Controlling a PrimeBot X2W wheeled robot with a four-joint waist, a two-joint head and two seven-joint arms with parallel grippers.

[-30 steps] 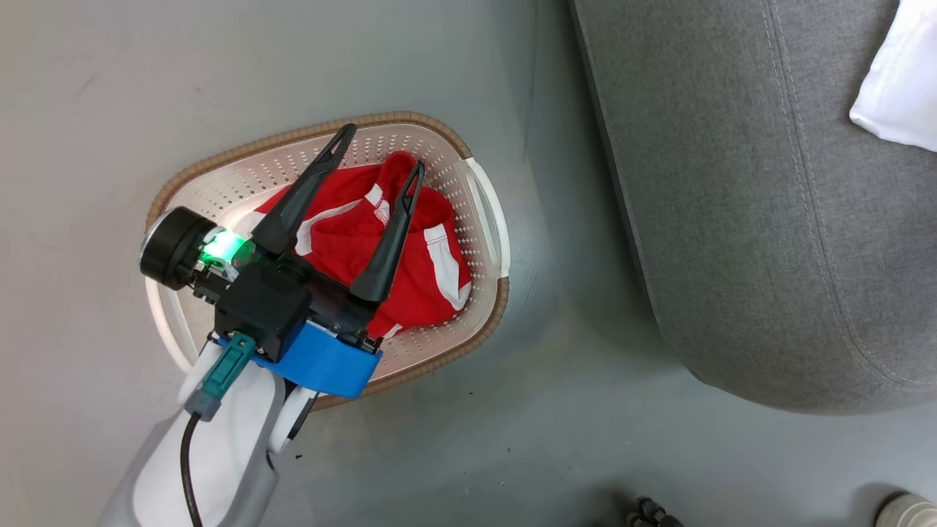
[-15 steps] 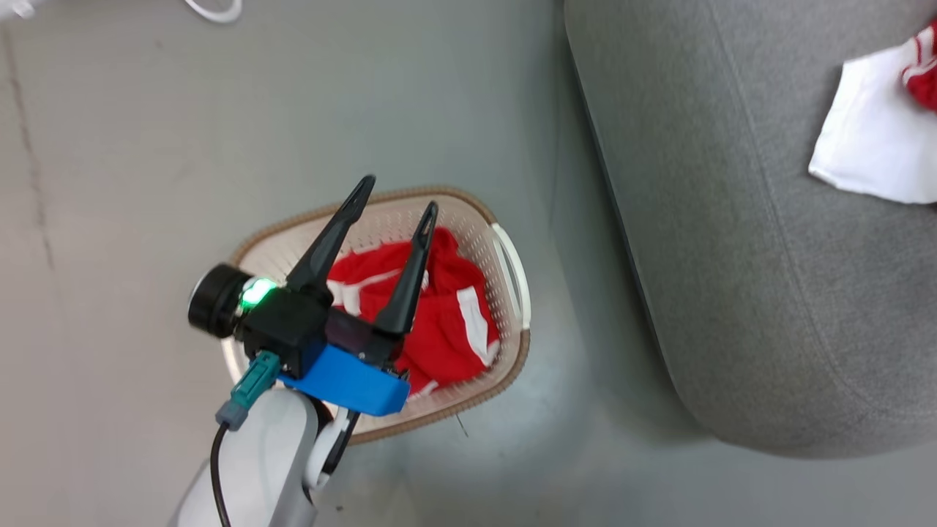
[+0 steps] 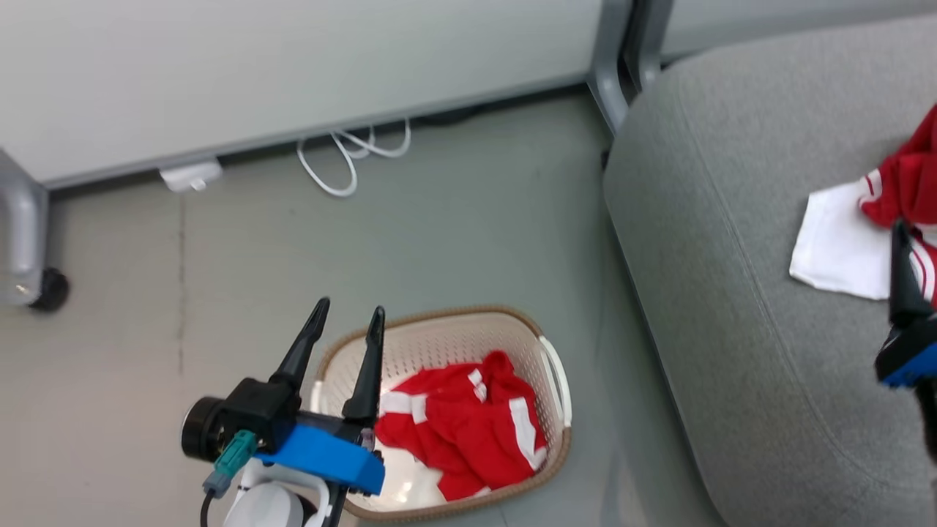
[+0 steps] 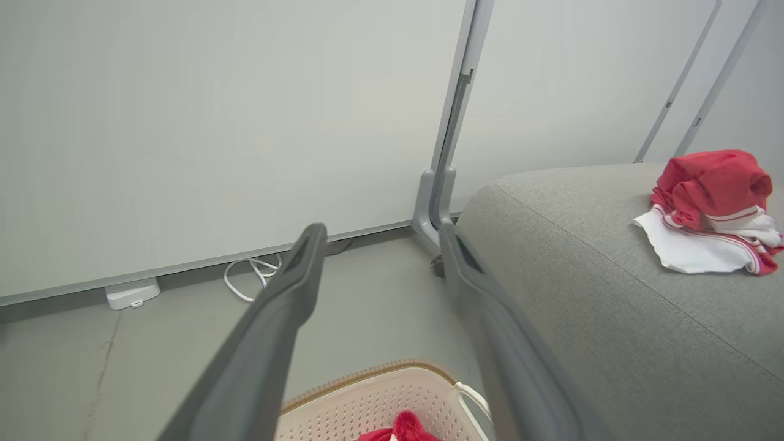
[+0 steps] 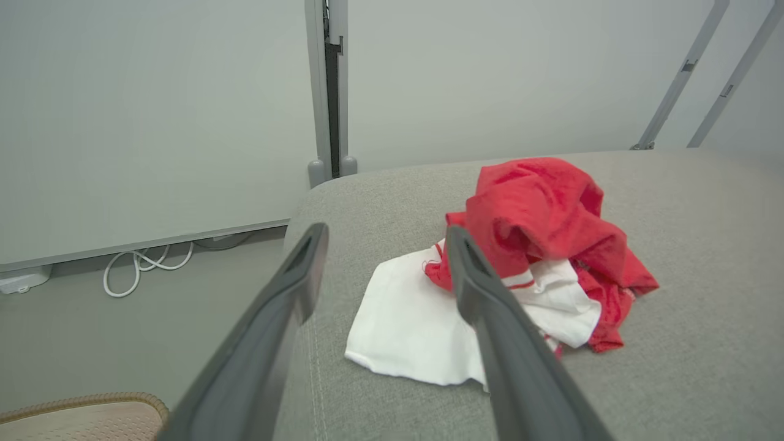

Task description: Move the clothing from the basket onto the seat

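Note:
The basket (image 3: 439,316), cream with a brown rim, stands on the floor left of the seat (image 3: 732,307), a grey sofa. Red and white clothing (image 3: 468,428) lies crumpled inside it. My left gripper (image 3: 350,309) hovers open and holds nothing at the basket's left rim, beside that clothing. In the left wrist view the left gripper (image 4: 381,231) points over the basket (image 4: 380,398) towards the wall. More red and white clothing (image 5: 539,220) lies heaped on the seat (image 5: 674,367). My right gripper (image 5: 386,231) stands open just before that heap, holding nothing. One of its fingers (image 3: 899,271) shows at the right edge.
Pale wall panels run along the back, with a grey metal post (image 3: 611,73) by the seat's corner. A white cable (image 3: 344,157) and a white adapter (image 3: 190,176) lie at the wall's foot. A castor wheel (image 3: 50,289) stands far left. Grey floor surrounds the basket.
The head view has swung up, so the wall and more of the seat show. My left gripper, earlier over the clothing in the basket, now stands at its left rim, still open.

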